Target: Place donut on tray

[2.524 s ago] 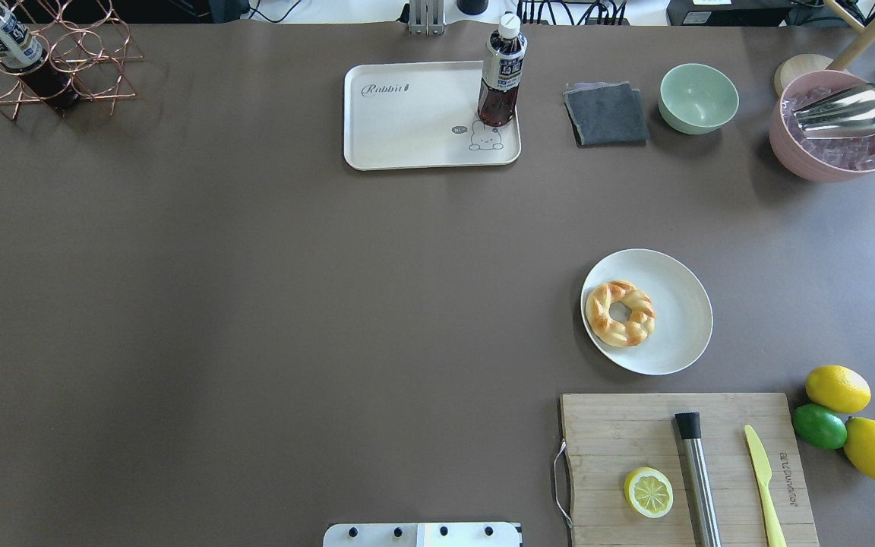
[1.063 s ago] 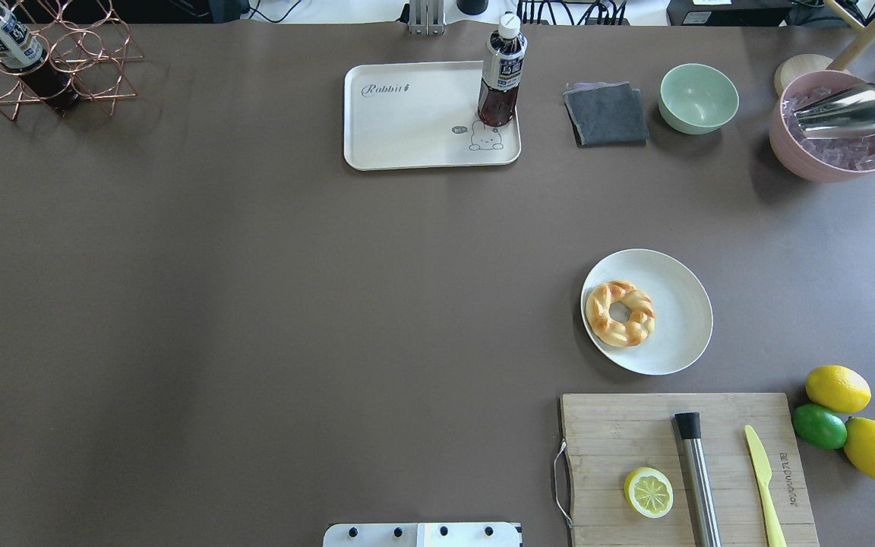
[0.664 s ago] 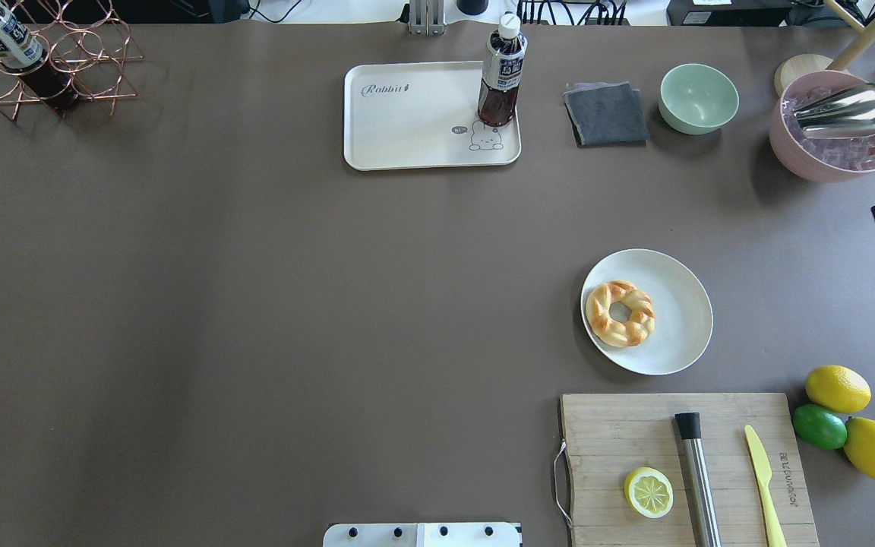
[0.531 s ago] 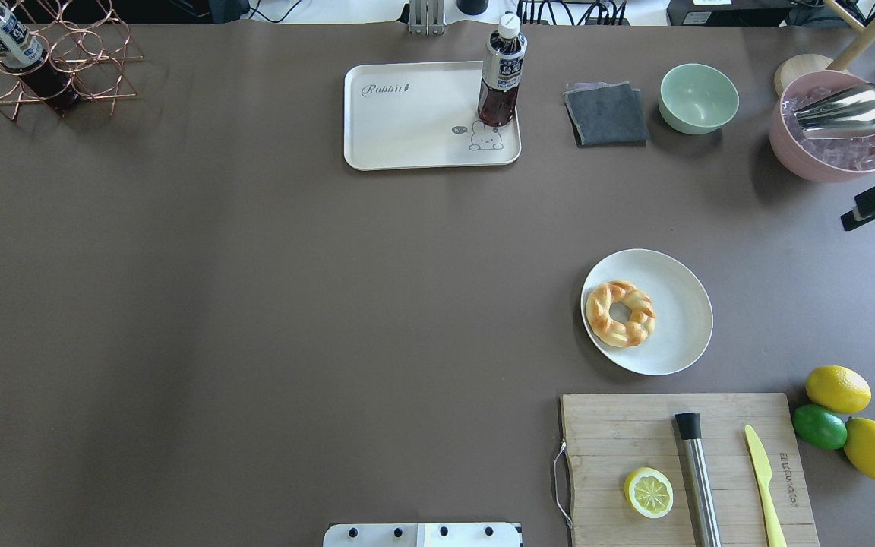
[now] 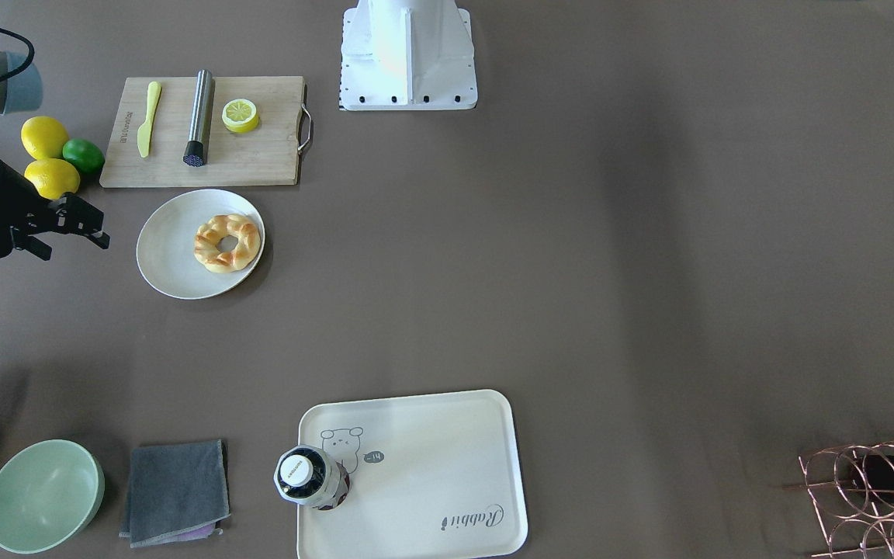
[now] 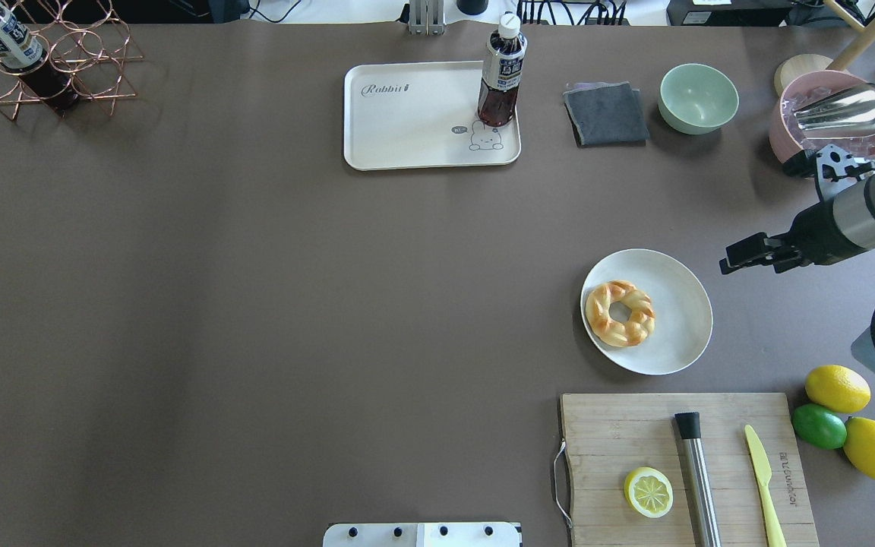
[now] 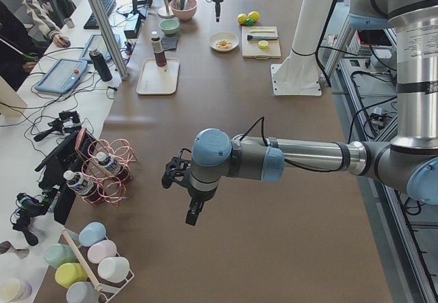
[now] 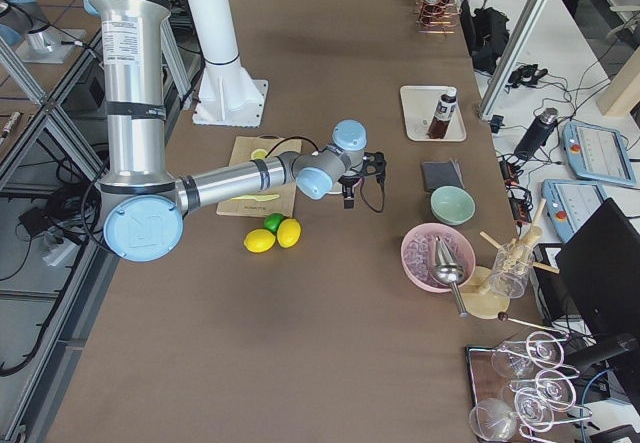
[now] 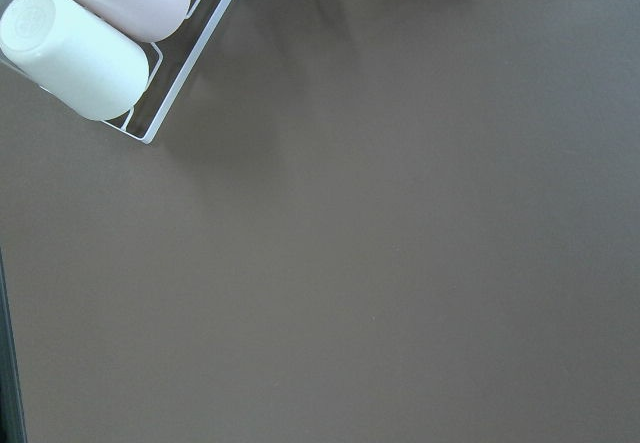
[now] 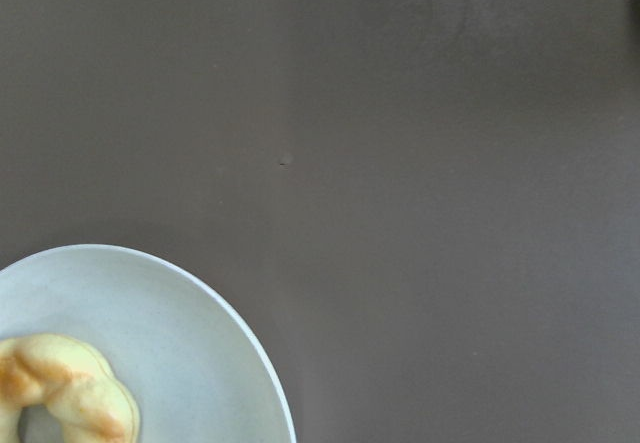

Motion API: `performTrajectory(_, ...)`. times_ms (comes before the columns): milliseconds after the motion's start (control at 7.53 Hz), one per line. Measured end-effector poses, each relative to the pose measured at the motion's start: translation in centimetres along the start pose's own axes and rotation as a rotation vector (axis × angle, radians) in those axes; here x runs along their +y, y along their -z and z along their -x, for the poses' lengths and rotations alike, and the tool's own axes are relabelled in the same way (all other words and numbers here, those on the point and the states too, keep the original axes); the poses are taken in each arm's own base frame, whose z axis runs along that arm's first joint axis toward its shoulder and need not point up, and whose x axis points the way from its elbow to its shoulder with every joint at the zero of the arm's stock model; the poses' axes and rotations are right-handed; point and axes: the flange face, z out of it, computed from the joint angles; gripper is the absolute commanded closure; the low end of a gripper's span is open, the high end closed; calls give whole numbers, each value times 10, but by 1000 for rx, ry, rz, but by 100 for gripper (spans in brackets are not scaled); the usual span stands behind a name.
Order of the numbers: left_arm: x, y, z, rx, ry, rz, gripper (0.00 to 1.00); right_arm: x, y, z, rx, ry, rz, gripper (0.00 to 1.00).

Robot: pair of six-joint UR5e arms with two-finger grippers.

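Observation:
The donut [image 6: 620,313], a golden twisted ring, lies on the left part of a round white plate [image 6: 680,334]; both also show in the front view, donut [image 5: 227,242] and plate [image 5: 171,256]. The cream tray [image 6: 407,125] with the bear drawing sits at the far middle, with a dark tea bottle [image 6: 501,72] standing on its right corner. My right gripper [image 6: 749,267] is open and empty, pointing down just right of the plate. Its wrist view shows the plate's edge [image 10: 220,333] and a bit of donut [image 10: 60,393]. My left gripper [image 7: 194,214] hangs far off at the table's left end; it is empty, but I cannot tell whether it is open or closed.
A wooden cutting board [image 6: 620,433] with a lemon half, a steel rod and a yellow knife lies near the plate. Two lemons and a lime [image 6: 819,425], a green bowl [image 6: 699,97], a grey cloth [image 6: 606,114], a pink ice bowl [image 6: 802,152] and a copper bottle rack [image 6: 88,53] stand around.
My right arm has come in from the right edge and moved left and nearer, now beside the plate. Donut, plate and tray have not moved.

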Motion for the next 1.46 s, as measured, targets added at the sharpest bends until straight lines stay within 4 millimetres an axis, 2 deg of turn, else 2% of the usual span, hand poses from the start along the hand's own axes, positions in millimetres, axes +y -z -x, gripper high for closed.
performTrajectory(266,-2,3,-2,-1,11,-7,2,13,-40,30,-10,-25,-10,0)
performTrajectory(531,-4,6,-4,-2,12,-12,2,24,-56,47,-23,-32,-3,1)
performTrajectory(664,-6,6,-5,-2,13,-12,2,28,-59,50,-24,-30,2,8)
performTrajectory(797,-7,7,-5,-2,13,-12,2,30,-61,52,-26,-30,6,36)
performTrajectory(930,-8,7,-5,-2,13,-12,2,33,-62,51,-25,-29,10,59)
performTrajectory(1462,-9,5,-3,-2,12,-12,2,48,-62,30,-30,-21,8,59)
